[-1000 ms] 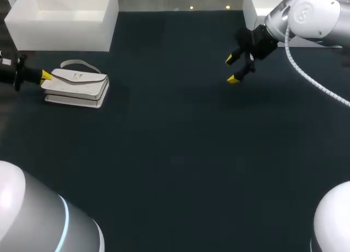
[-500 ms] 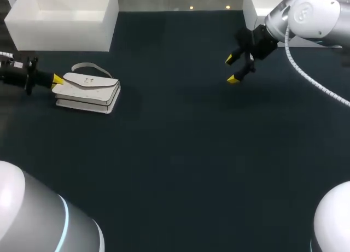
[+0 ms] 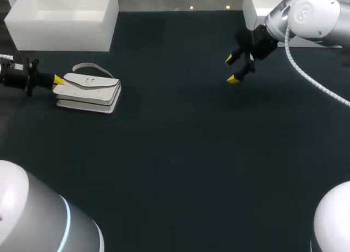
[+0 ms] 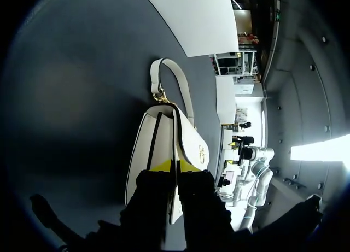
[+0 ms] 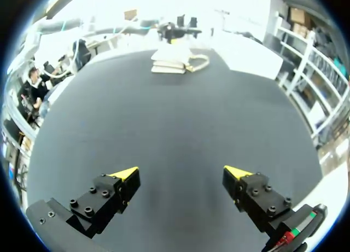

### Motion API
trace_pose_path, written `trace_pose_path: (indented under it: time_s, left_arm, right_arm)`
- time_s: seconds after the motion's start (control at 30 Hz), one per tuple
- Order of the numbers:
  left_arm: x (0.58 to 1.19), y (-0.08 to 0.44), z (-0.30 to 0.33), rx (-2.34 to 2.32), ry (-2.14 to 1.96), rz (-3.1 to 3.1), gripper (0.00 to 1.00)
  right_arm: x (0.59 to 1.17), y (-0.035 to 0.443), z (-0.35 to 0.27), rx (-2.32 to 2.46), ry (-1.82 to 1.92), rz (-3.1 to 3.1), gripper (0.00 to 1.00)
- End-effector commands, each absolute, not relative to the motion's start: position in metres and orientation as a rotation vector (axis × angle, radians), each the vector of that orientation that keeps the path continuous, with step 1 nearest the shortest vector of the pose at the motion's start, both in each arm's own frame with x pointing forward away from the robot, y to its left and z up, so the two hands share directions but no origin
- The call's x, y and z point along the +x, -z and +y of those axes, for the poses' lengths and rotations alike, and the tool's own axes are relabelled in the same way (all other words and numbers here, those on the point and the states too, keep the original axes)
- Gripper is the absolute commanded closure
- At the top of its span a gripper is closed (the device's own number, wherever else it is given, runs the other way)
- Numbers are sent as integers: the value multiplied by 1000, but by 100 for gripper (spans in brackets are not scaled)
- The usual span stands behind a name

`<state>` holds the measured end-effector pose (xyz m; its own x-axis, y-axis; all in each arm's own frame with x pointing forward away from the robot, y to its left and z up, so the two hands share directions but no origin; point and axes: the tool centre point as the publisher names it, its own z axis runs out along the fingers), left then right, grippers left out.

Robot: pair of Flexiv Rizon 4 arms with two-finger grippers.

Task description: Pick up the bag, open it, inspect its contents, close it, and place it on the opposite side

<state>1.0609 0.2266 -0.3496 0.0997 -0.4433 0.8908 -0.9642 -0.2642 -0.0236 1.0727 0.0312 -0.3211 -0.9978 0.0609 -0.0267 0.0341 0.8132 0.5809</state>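
Left claw gripped only the thin end of the bag near the counter's left edge; on lifting, it might have slipped free.

My right arm is smooth silver-grey with rounded joint housings, and a ribbed pale-grey cable trails beside it. My right gripper has two black, blocky fingers, each studded with round screws and capped with a bright yellow wedge tip. A small red-and-green marking sits on the body by one finger. My left gripper is the same black with yellow tips. My shoulder housings are pale grey domes, one bearing a thin light-blue ring.
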Motion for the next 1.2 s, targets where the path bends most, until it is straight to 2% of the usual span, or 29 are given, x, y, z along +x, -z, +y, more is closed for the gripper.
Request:
trace_pose_path:
  time_s: [0.03,0.8,1.2]
  left_arm:
    - [1056,349,219,1896,-1259,-1304,100]
    - [1032,357,116,2116,-1517,-1139,100]
    - [1038,351,69,2060,-1480,-1194,100]
  right_arm:
    - [1074,322,31,75,-948,2951,0]
    - [1074,322,31,75,-948,2951,0]
    - [1074,322,31,75,-948,2951,0]
